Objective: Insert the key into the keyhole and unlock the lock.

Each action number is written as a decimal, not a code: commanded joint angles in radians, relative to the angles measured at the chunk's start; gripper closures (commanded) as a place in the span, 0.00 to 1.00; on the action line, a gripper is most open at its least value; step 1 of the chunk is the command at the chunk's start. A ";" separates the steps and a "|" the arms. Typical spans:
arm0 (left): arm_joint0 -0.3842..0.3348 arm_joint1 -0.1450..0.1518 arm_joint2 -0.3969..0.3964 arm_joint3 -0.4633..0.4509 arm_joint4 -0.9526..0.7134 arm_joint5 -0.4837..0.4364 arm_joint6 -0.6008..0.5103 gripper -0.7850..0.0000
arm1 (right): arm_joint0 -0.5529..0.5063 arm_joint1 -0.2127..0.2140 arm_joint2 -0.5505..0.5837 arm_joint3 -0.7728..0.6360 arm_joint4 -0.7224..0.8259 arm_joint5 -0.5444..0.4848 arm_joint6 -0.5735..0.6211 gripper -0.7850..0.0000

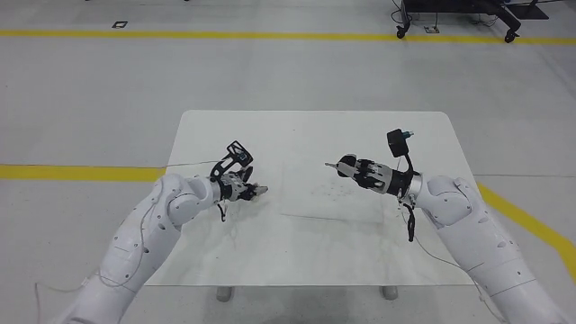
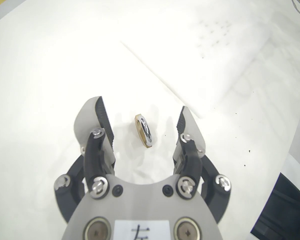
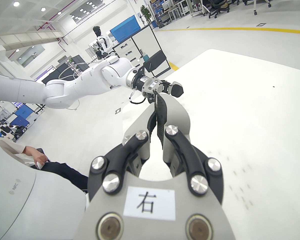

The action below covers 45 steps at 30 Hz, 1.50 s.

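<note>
On the white surface (image 1: 315, 130), toward the robot's left side: lock (image 2: 143, 131) — a small brass body with a chrome part, seen nearly edge-on and resting on the surface. Left gripper (image 2: 142, 105): fingers spread wide, one on each side of the lock, with bare surface showing between the lock and each ribbed pad; neither pad touches it. Right gripper (image 1: 346, 166): held over the middle-right of the surface, well apart from the left gripper and pointing toward it; fingers pressed together. Key (image 1: 330, 165): a thin silvery piece that juts from the tips of the right fingers toward the left arm in the top view — pinched there, clear of the lock. In the right wrist view the black pads (image 3: 162, 112) meet only toward their tips, and the key's shape between them cannot be made out. Other marks on the surface: a faint straight edge (image 2: 160, 83) running slantwise beyond the lock, a patch of small grey dashes (image 2: 215, 33), and a few scattered dark specks.
</note>
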 commanded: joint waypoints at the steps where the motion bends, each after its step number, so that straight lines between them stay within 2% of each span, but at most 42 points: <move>1: -0.001 -0.002 0.006 0.006 0.004 0.004 -0.008 0.64 | 0.000 0.000 0.000 0.000 0.000 0.000 0.000 1.00; 6: 0.011 -0.001 0.004 0.001 -0.011 0.004 -0.020 0.73 | 0.000 0.000 0.000 0.000 0.000 0.000 0.000 1.00; 13: 0.030 0.004 -0.011 -0.017 -0.029 0.003 -0.043 0.79 | 0.000 0.000 0.000 0.000 0.000 0.000 0.000 1.00; 17: 0.041 0.007 -0.018 -0.032 -0.031 0.007 -0.049 0.73 | 0.000 0.000 0.000 0.000 0.000 0.000 0.000 1.00; 23: 0.056 0.012 -0.031 -0.048 -0.022 0.018 -0.057 0.76 | 0.000 0.000 0.000 0.000 0.000 0.000 0.000 1.00; 26: 0.060 0.014 -0.038 -0.050 -0.020 0.022 -0.062 0.97 | 0.000 0.000 0.000 0.000 0.000 0.000 0.000 1.00; 27: 0.061 0.015 -0.039 -0.051 -0.020 0.023 -0.062 1.00 | 0.000 0.000 0.000 0.000 0.000 0.000 0.000 1.00; 39: 0.055 0.012 -0.034 -0.047 -0.003 0.035 -0.049 1.00 | 0.000 0.000 0.000 0.000 0.000 0.000 0.000 1.00; 45: 0.077 0.019 -0.065 -0.093 0.003 -0.015 0.063 1.00 | 0.000 0.000 0.000 0.000 0.000 0.000 0.000 1.00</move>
